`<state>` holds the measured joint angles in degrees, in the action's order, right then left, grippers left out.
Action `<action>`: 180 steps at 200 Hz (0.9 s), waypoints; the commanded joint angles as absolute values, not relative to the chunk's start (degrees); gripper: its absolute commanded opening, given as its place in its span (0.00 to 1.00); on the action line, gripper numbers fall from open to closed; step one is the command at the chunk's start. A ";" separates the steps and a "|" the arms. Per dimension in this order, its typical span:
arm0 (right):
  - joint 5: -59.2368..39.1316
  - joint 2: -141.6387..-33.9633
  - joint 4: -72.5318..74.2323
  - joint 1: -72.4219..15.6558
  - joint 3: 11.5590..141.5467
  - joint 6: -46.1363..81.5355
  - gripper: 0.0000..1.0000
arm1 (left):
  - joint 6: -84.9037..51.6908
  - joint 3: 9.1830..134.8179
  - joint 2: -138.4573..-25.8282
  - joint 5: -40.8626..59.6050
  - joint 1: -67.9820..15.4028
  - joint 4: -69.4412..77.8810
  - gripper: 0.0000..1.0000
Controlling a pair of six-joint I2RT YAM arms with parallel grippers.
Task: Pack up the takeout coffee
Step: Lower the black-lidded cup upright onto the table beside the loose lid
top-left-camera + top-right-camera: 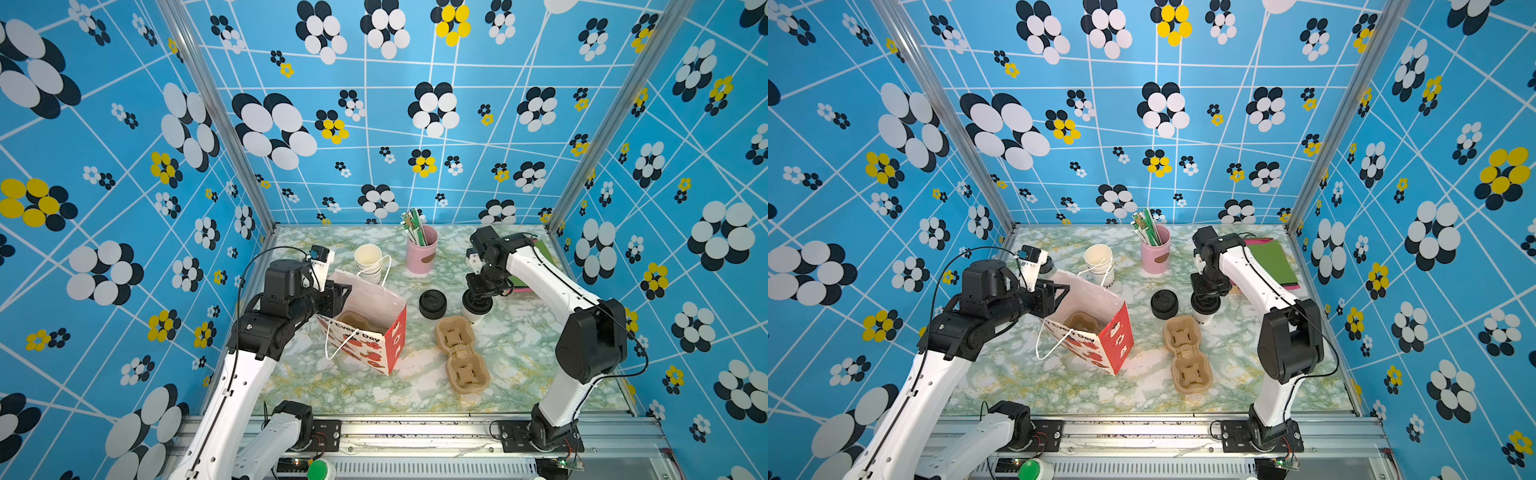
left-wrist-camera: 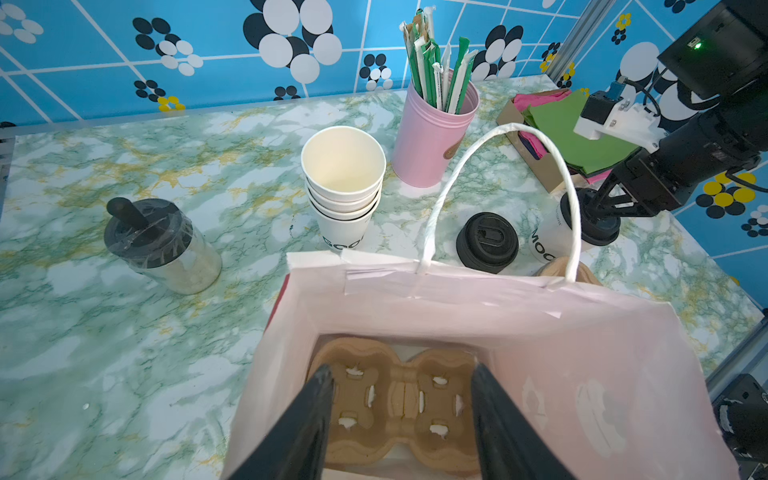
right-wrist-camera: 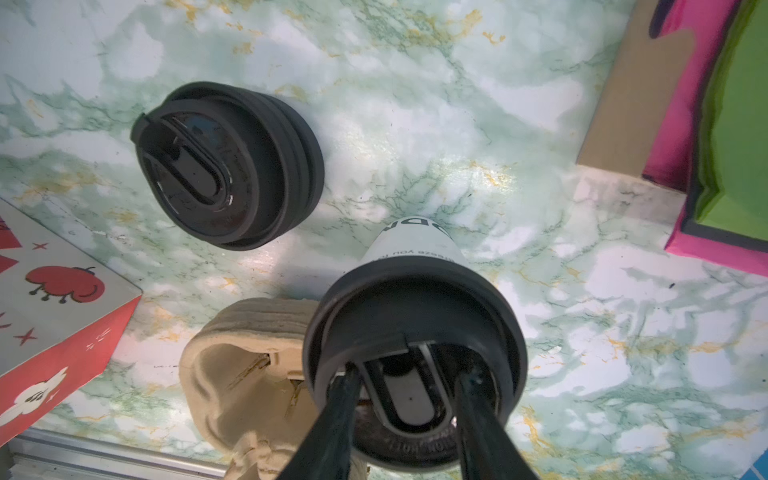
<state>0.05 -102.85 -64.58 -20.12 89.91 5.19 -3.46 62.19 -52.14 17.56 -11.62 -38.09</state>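
Packing is pending: right tool [image 3: 409,372] is touching black-lidded white paper cup [image 3: 411,249], grip unclear; left tool [image 2: 401,370] is gaping at red-and-white paper bag's [image 2: 457,307] mouth.

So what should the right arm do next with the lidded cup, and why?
Probably firm up the right gripper on the takeout coffee and lift it straight up. Its jaws sit at the black lid, the cup stands on the table, and the paper bag is open with a cup carrier at its bottom and the left gripper in its mouth.
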 commanded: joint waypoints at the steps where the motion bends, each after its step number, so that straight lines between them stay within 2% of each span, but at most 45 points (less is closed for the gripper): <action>1: -2.90 -109.45 -69.03 -20.74 83.67 6.00 0.41 | -3.60 61.62 -51.42 18.09 -11.02 -37.18 0.55; 81: -0.49 -113.38 -71.45 -20.83 80.87 5.50 0.45 | -3.78 61.65 -51.19 18.08 -11.04 -37.27 0.55; 117: -0.91 -110.41 -70.33 -20.79 81.39 5.37 0.46 | -3.78 61.88 -51.15 18.11 -11.03 -37.27 0.55; 180: -1.24 -106.11 -70.39 -20.83 89.47 5.58 0.46 | -3.88 61.87 -50.87 18.06 -10.99 -37.17 0.55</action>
<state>0.08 -102.39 -64.69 -20.45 90.39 5.15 -3.49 62.19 -52.14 17.56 -11.57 -38.09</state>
